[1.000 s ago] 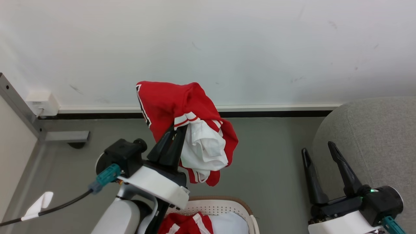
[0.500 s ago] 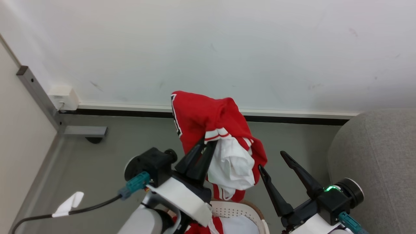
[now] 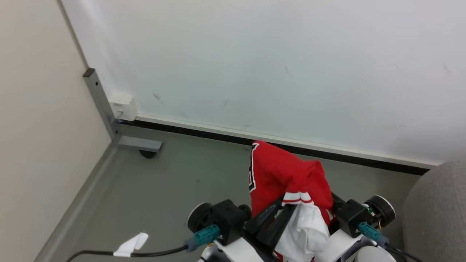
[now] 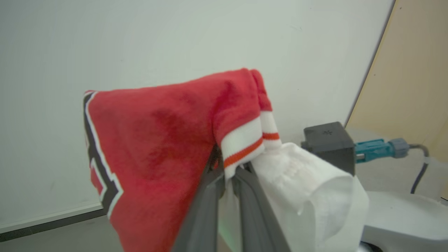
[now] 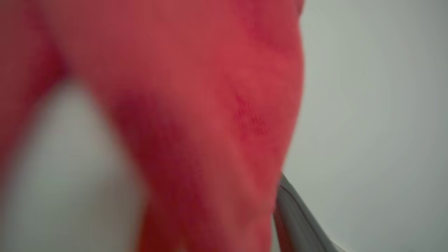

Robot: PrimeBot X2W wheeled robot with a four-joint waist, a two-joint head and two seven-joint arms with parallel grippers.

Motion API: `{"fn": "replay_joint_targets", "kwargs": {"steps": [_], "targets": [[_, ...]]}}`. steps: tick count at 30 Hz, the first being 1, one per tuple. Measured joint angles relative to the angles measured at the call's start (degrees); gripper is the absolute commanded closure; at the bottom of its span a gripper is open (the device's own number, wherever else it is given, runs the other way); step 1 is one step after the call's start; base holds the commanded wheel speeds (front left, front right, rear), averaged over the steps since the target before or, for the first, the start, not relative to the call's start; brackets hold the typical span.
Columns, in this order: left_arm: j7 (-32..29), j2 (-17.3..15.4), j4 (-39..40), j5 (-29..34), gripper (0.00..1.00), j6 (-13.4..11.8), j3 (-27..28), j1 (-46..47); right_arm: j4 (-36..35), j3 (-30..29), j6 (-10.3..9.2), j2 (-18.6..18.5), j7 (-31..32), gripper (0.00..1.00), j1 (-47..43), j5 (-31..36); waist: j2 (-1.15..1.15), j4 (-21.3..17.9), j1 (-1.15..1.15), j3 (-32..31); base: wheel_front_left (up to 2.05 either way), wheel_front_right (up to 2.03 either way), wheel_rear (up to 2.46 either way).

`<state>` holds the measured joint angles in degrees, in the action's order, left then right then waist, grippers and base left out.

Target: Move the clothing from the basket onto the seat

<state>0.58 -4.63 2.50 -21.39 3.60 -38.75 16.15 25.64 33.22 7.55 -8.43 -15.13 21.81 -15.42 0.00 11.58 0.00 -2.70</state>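
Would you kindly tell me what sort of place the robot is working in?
Probably a plain indoor room, perhaps a lab or office corner: a bare white wall with dark skirting, a grey floor, a boxed socket and a grey seat.

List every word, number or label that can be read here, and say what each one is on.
Nothing can be read in full.
On the clothing: a black, white-edged figure along one edge, folded over and unreadable.
On the wall socket: faint marks, too small to read.
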Motion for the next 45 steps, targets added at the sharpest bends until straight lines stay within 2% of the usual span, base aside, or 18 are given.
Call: {"fn": "replay_joint_targets", "kwargs": {"steps": [1, 2, 3, 4, 13, 14, 15, 16, 23, 30, 39, 45], "targets": [[0.00, 0.10, -0.07, -0.18, 1.00, 0.07, -0.41, -0.13, 0.91, -0.10, 0.00, 0.33, 0.00, 0.00, 0.20, -0.35, 0.00, 0.61, 0.00, -0.29, 0.00, 0.00, 0.00], [0.00, 0.22, -0.13, -0.26, 1.00, 0.03, -0.69, -0.25, 1.60, 0.18, 0.00, 0.63, 0.00, 0.11, 0.37, -0.85, 0.00, 1.21, 0.00, -0.58, 0.00, 0.00, 0.00], [0.01, 0.33, -0.21, -0.26, 1.00, -0.10, -0.88, -0.29, 2.30, 0.52, 0.01, 0.78, 0.00, 0.65, 0.47, -1.36, 0.00, 1.82, 0.00, -0.86, 0.00, 0.00, 0.00], [0.02, 0.40, -0.22, -0.27, 1.00, -0.23, -0.94, -0.31, 2.80, 0.82, 0.01, 0.91, 0.00, 1.00, 0.51, -1.89, 0.00, 2.36, 0.00, -1.11, 0.00, 0.00, 0.00], [0.01, 0.07, -0.22, -1.00, 1.00, -1.76, -0.01, -0.54, 1.75, -0.73, 0.00, 1.49, -0.01, 1.00, 0.38, -4.69, 0.00, 4.25, 0.00, -2.12, 0.00, 0.00, 0.00], [-0.04, 0.04, -0.31, -1.03, 0.93, -2.11, 0.23, -0.75, 1.57, -0.97, 0.00, 1.52, -0.01, 1.00, 0.27, -4.93, 0.00, 4.11, 0.00, -2.03, 0.00, 0.00, 0.00], [-0.34, -0.05, -0.55, -1.19, 0.52, -2.47, 0.36, -0.94, 1.33, -1.19, 0.01, 1.53, -0.01, 1.00, 0.16, -5.17, 0.00, 3.92, 0.00, -1.92, 0.00, 0.00, 0.00], [-0.57, -0.32, -0.74, -1.15, 0.00, -2.54, 0.31, -1.04, 1.15, -1.38, 0.00, 1.55, -0.01, 1.00, 0.05, -5.43, 0.00, 3.68, 0.00, -1.78, 0.00, 0.00, 0.00], [-1.00, -1.26, -1.45, -1.32, 0.00, -2.56, -0.29, -1.97, -0.60, -4.55, 0.00, 1.60, -0.01, 1.00, -0.42, -9.70, 0.00, 0.51, 0.00, -0.01, 0.00, 0.00, 0.00], [-0.36, -2.14, -0.89, -1.40, 0.00, -2.04, 0.05, -1.69, -4.48, -9.11, 0.00, 1.41, -0.01, 1.00, -0.92, -14.47, 0.00, -4.66, 0.00, 2.48, 0.00, 0.00, 0.00], [3.93, -4.02, -0.24, -0.38, 0.00, -1.15, 1.45, 0.69, -12.01, -15.18, 0.00, -0.51, -0.01, 1.00, -1.05, -15.73, 0.00, -14.60, 0.00, 5.84, 0.00, 0.00, 0.00], [5.67, -5.68, -1.26, 0.20, 0.00, -1.14, 2.99, 2.47, -18.49, -19.29, 0.00, 0.37, -0.03, 1.00, -4.04, -15.35, 0.00, -22.27, 0.00, 8.11, 0.00, 0.00, 0.00]]}}
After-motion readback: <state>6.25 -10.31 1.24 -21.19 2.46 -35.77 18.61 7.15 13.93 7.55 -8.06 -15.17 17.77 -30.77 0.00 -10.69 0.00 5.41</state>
